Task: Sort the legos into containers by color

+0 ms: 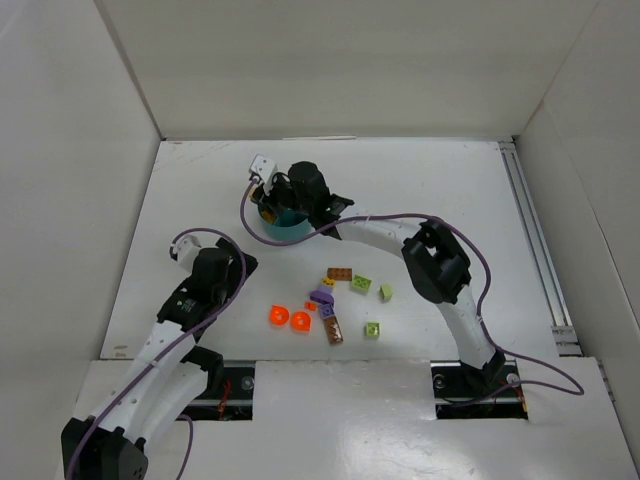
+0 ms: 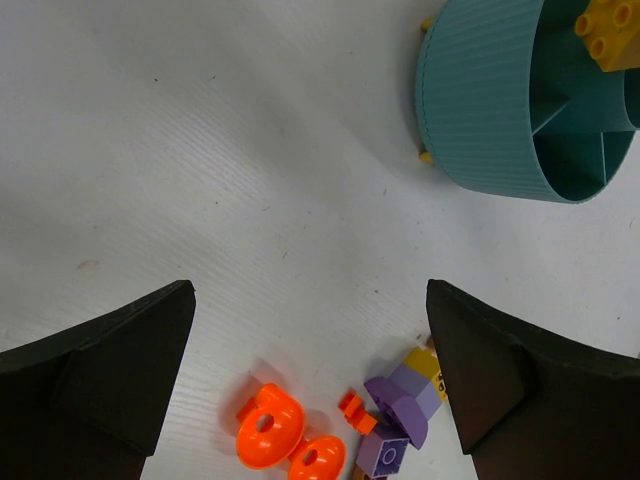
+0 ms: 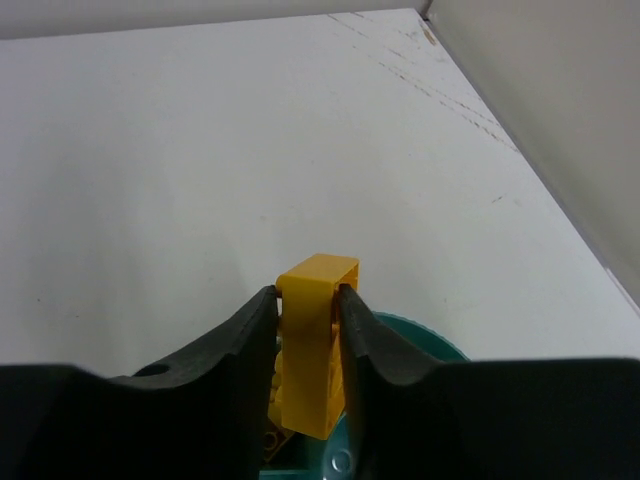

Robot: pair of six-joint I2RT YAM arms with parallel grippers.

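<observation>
The round teal dish (image 1: 285, 226) stands at the back of the table, and my right gripper (image 1: 272, 200) hangs right over it. In the right wrist view that gripper (image 3: 307, 292) is shut on an upright yellow lego (image 3: 315, 340), with the dish rim (image 3: 425, 338) just below. More yellow bricks (image 2: 610, 30) lie in one compartment of the dish (image 2: 490, 100). My left gripper (image 2: 308, 300) is open above the table, to the left of two orange round pieces (image 2: 268, 430), a tiny orange brick (image 2: 352, 408) and purple bricks (image 2: 400, 400).
Loose legos lie mid-table: a brown brick (image 1: 339, 273), lime green bricks (image 1: 360, 285) (image 1: 386, 292) (image 1: 372, 329) and a purple-brown stack (image 1: 331, 325). White walls box in the table, and a metal rail (image 1: 530, 230) runs along the right side.
</observation>
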